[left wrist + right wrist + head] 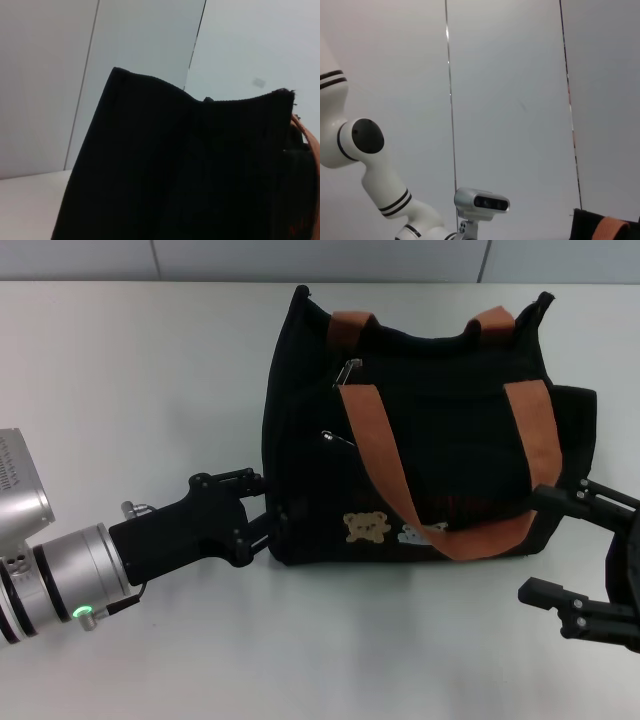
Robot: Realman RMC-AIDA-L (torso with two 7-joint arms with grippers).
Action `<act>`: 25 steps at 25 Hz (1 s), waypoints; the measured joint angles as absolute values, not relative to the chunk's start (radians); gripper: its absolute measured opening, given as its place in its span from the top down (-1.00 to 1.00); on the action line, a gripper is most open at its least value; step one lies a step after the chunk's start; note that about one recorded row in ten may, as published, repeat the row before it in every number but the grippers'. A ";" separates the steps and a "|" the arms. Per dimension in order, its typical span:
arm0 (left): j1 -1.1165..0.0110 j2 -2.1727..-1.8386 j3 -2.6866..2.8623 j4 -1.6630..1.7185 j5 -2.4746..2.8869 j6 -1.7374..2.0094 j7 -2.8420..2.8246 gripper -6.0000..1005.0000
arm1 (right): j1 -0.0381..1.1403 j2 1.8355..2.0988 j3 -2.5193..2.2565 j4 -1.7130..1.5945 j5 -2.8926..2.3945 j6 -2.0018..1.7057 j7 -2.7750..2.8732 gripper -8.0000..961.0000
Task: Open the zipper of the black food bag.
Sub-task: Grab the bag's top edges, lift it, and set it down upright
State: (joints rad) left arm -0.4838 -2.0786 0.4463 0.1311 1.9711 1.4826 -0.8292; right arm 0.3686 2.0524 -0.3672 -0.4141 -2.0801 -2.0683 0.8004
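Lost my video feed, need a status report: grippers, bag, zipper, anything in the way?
Left gripper at black food bag's lower left edge. Right gripper open at its right end, holding nothing. Zipper pull untouched near the top; strap handle draped beside it.

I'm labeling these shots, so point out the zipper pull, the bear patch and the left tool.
zipper pull [349, 370], head view, on the silver tab.
bear patch [366, 527], head view, on the bear's middle.
left tool [262, 508], head view, between its fingertips at the bag's side.
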 joint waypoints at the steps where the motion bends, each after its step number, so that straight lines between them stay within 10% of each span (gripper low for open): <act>1: -0.484 -2.079 0.446 0.130 1.968 1.484 -0.829 0.10 | 0.368 2.052 -0.367 -0.414 -2.080 -2.064 0.800 -0.66; 8: -0.484 -2.078 0.449 0.124 1.966 1.492 -0.829 0.56 | 0.368 2.052 -0.366 -0.414 -2.080 -2.068 0.800 -0.66; 25: -0.488 -2.075 0.446 0.130 1.964 1.519 -0.832 0.82 | 0.379 2.042 -0.337 -0.415 -2.079 -2.075 0.825 -0.66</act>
